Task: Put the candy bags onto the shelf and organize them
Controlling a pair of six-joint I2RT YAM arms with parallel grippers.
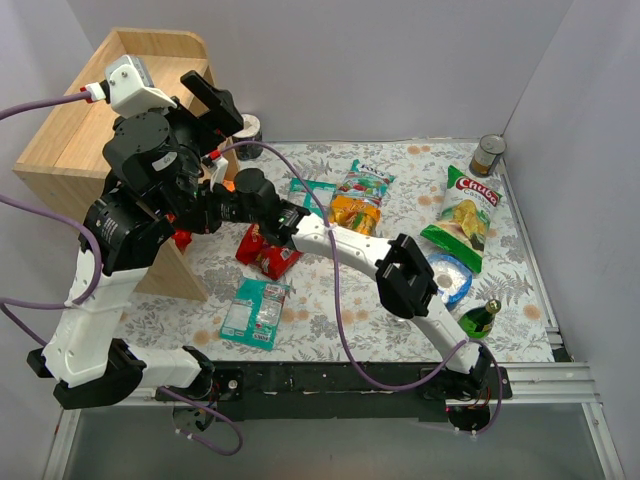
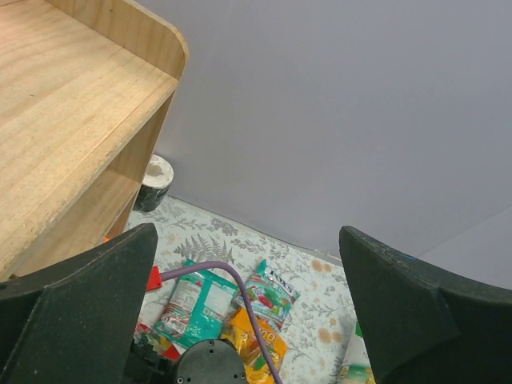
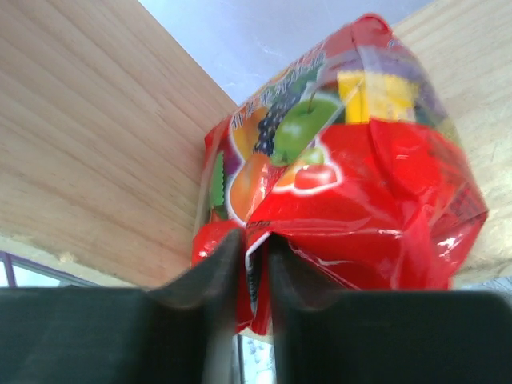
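- The right claw [image 3: 254,268] grips a red bag [image 3: 352,184] against the shelf [image 3: 88,144], not yet released.
- The left claw [image 2: 248,280] is open, empty.
- Several bags [image 1: 255,312] lie on the table [image 1: 335,305].

The jaws pinch a red candy bag [image 3: 352,224] against the shelf [image 3: 96,144].

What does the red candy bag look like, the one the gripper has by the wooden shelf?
The red candy bag is shiny, crinkly plastic printed with a green apple, dark grapes, cherries and an orange, plus a yellow patch near its top. It stands roughly upright, dented and folded. Its bottom edge is pinched between the fingers of the right gripper. Pale wooden boards of the shelf lie close behind and beside it. Whether it rests on one cannot be told.
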